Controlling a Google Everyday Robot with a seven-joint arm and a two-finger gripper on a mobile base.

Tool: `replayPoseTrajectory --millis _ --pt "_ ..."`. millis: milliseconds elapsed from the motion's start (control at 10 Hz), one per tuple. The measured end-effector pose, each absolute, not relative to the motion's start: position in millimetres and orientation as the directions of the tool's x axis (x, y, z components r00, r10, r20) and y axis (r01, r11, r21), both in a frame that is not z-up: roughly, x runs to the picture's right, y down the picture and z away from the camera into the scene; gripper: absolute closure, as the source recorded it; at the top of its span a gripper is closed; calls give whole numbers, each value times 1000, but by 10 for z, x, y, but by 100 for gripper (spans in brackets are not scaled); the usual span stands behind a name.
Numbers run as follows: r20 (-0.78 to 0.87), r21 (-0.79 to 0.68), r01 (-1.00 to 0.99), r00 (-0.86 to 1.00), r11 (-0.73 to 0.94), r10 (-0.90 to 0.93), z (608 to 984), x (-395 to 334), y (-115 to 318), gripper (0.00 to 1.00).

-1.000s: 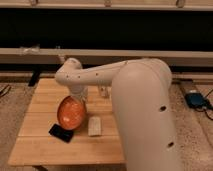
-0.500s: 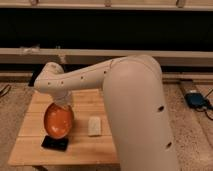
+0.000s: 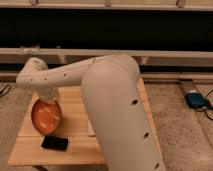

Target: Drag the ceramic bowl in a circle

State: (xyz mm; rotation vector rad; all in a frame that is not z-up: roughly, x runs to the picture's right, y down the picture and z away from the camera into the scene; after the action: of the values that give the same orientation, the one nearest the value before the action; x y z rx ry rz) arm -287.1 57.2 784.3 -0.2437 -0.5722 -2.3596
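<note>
The ceramic bowl [image 3: 46, 116] is orange-red inside with a darker rim and is held up by the gripper over the left part of the wooden table [image 3: 75, 107]. My white arm reaches from the lower right across the table to the left. Its wrist bends down onto the bowl's far rim. The gripper [image 3: 48, 99] is at that rim, mostly hidden by the wrist.
A flat black object [image 3: 55, 143] lies on the table just in front of the bowl, near the front edge. A dark wall with a pale rail [image 3: 165, 54] runs behind the table. A blue item [image 3: 196, 99] lies on the floor at the right.
The gripper and the bowl have moved to the left across the table, towards its left edge. The arm now covers the small white item right of the bowl.
</note>
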Motion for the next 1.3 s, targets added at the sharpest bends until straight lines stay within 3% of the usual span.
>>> replayPoseTrajectory --millis 600,1300 --pt "307 294 661 -749 -690 -587 8250 -3565 159 100" --pt "403 200 782 -615 -590 -678 8970 -3266 -445 100"
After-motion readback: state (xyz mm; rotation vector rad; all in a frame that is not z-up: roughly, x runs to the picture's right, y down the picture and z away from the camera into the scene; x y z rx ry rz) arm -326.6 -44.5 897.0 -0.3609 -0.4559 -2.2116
